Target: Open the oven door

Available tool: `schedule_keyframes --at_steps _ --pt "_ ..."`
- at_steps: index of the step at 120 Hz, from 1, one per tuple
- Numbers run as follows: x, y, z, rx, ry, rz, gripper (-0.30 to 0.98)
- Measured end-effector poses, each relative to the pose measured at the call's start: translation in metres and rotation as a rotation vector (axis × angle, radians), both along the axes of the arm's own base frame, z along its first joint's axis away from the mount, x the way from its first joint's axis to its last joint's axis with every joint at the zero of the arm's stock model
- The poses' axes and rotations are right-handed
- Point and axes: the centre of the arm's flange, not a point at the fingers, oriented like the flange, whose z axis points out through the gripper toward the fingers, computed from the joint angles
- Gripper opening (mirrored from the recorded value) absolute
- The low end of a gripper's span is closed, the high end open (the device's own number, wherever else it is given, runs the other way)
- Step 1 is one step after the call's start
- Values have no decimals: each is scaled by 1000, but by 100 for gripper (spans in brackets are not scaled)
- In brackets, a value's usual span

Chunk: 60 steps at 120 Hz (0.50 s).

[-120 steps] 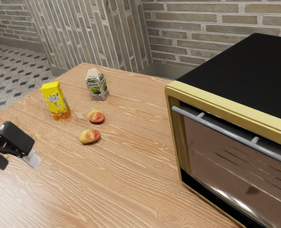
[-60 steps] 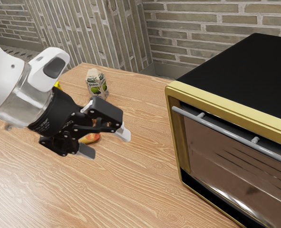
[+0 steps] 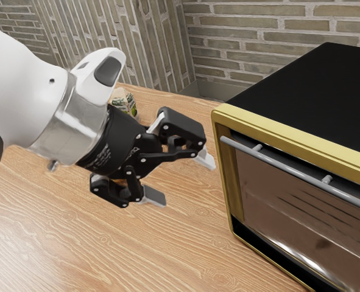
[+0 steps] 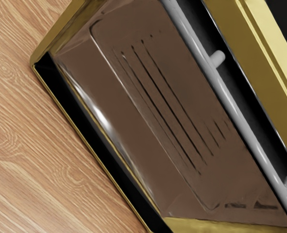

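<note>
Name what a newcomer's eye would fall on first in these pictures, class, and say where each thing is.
The big gold-and-black oven at the exterior view's right would probably draw the eye first, with its long grey handle running across the upper part of its front. Next might come the black gripper, fingers spread, over the wooden table near the middle of that view.

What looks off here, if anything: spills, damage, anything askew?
Nothing stands out. The oven sits upright on the table, door shut, handle straight on its two posts. What shows of the carton past the arm looks upright. I see no spill or damage.
</note>
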Motion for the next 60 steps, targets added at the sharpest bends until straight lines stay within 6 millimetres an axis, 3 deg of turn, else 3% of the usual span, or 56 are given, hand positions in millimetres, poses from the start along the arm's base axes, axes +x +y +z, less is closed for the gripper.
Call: schedule_keyframes --at_steps 22,60 --pt "23 -16 -3 -34 22 66 68" --pt "52 -32 -35 -40 68 126 68"
